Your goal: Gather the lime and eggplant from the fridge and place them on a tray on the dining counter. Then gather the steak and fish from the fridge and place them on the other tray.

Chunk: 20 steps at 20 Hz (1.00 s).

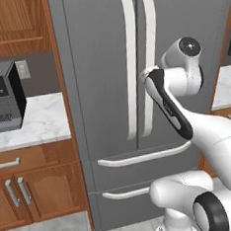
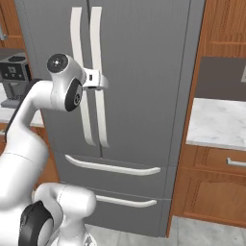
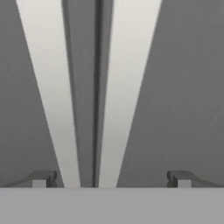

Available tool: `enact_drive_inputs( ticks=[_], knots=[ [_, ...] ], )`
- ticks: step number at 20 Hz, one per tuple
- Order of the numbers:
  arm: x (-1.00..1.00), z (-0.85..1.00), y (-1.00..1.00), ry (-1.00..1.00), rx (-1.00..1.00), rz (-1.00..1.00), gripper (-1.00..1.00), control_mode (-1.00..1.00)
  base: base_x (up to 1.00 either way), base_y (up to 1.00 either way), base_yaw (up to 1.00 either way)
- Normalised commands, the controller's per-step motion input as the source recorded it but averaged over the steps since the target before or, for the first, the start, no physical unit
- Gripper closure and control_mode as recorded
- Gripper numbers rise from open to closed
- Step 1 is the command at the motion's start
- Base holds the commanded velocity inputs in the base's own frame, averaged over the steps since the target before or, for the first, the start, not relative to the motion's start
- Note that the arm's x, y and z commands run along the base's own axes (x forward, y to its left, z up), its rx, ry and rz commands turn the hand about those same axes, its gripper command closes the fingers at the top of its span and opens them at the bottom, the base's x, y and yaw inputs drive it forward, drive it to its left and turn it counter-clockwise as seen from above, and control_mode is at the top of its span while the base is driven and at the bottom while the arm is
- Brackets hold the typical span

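The grey fridge [image 1: 100,64] [image 2: 144,72] stands with both doors shut, its two long white handles [image 1: 131,61] [image 2: 97,115] side by side at the door seam. My gripper [image 2: 102,79] is held at mid-height right in front of those handles, pointing at the doors. In the hand view the gripper [image 3: 111,178] is open wide, both handles [image 3: 48,87] rise between its fingertips [image 3: 41,178], and nothing is gripped. The lime, eggplant, steak, fish, both trays and the dining counter are out of view.
Two fridge drawers with white handles [image 1: 141,157] [image 2: 113,168] lie below the doors. A dark coffee machine [image 1: 2,97] sits on the marble wall counter [image 1: 41,119] at left. Another marble counter [image 2: 216,122] over wooden cabinets flanks the right.
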Motion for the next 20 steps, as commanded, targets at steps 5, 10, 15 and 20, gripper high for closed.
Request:
enact_drive_inputs(
  ticks=[5,10,15,20],
  knots=[
    [0.31,0.1,0.0,-0.01,0.0,-0.01,-1.0,-1.0,0.0,0.0,0.0],
    [0.31,0.06,-0.02,0.0,0.0,0.0,-1.0,-1.0,0.0,0.0,0.0],
    [0.33,0.0,-0.03,0.0,0.0,0.0,-1.0,-1.0,0.0,0.0,0.0],
    [0.33,0.0,-0.01,0.0,0.0,0.0,-1.0,-1.0,0.0,0.0,0.0]
  ],
)
